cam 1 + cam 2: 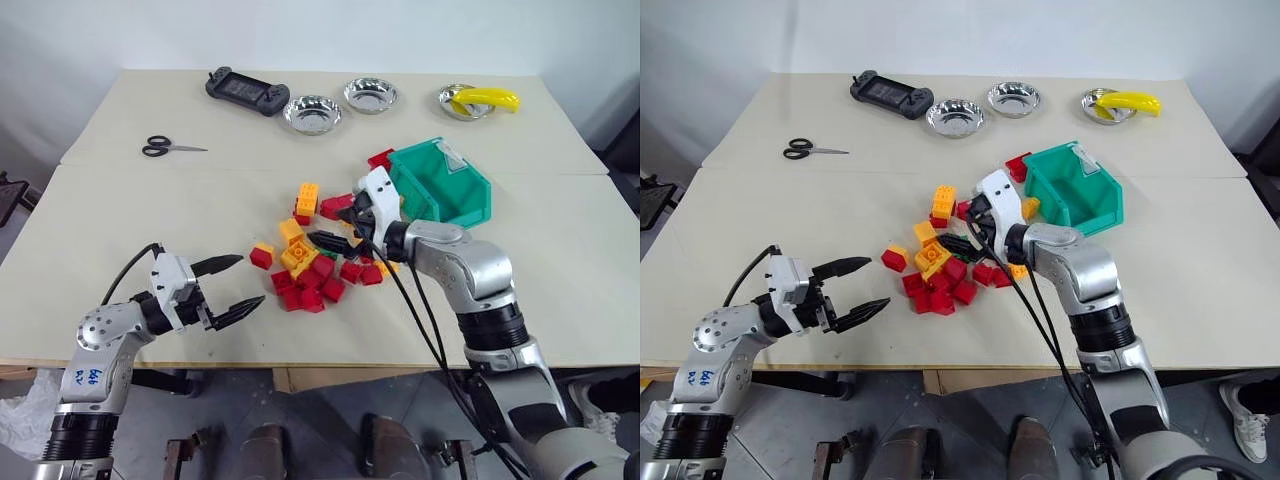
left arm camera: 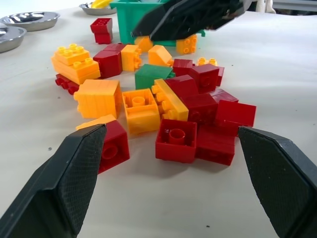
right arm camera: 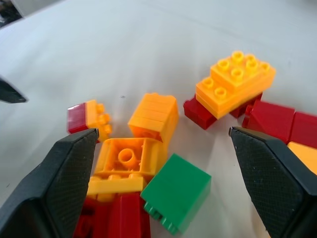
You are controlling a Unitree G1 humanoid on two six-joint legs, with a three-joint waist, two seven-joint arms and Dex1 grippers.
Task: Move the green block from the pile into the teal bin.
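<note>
Table: cream top. Teal bin: rectangular, open top, white label, sits just right of pile. Pile: loose red and yellow-orange bricks at table centre. Green block: single plain green brick, lies in pile beside upturned yellow brick, not gripped. Right gripper: fingers spread wide over green block, holding nothing. Left gripper: fingers apart, empty, left of pile. Three steel bowls along far edge.

Red and yellow bricks crowd the green block
</note>
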